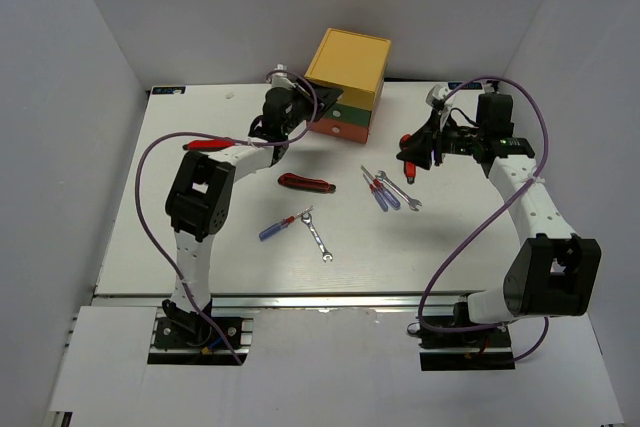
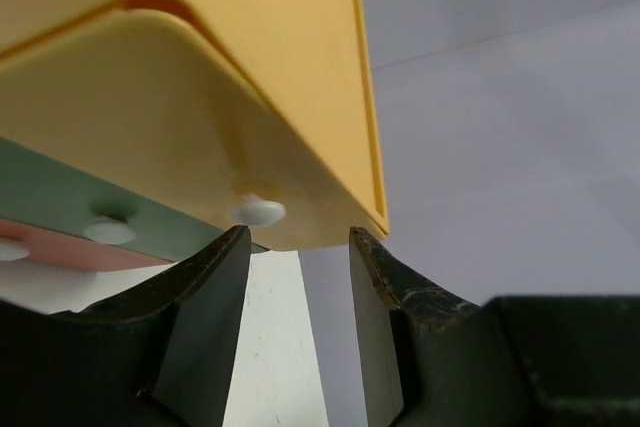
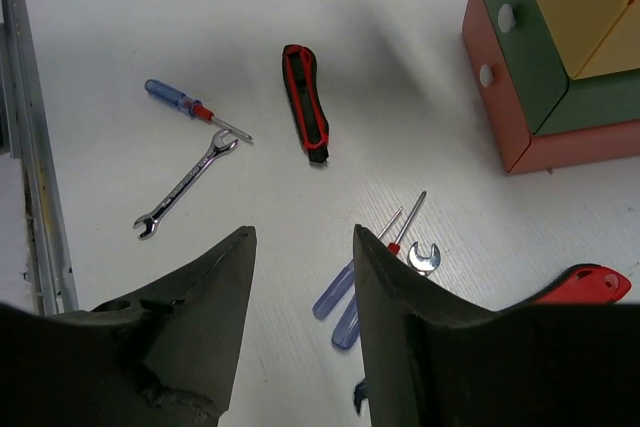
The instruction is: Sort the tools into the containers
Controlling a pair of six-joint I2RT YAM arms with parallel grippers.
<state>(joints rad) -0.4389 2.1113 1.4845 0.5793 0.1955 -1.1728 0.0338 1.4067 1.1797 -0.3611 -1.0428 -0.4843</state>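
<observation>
The left end effector (image 2: 297,247), fingers apart and empty, sits just before the yellow drawer (image 2: 200,97) and its white knob (image 2: 257,211). The right end effector (image 3: 303,247) hangs spread and empty over the table (image 3: 120,27), where wrenches (image 3: 186,185), screwdrivers (image 3: 190,107) and a red-black knife (image 3: 305,102) lie outside the stacked drawers (image 3: 540,77).

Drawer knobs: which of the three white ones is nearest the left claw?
The yellow drawer's knob, just above the gap between the left gripper's open fingers. The green drawer's knob and red drawer's knob sit farther left.
</observation>
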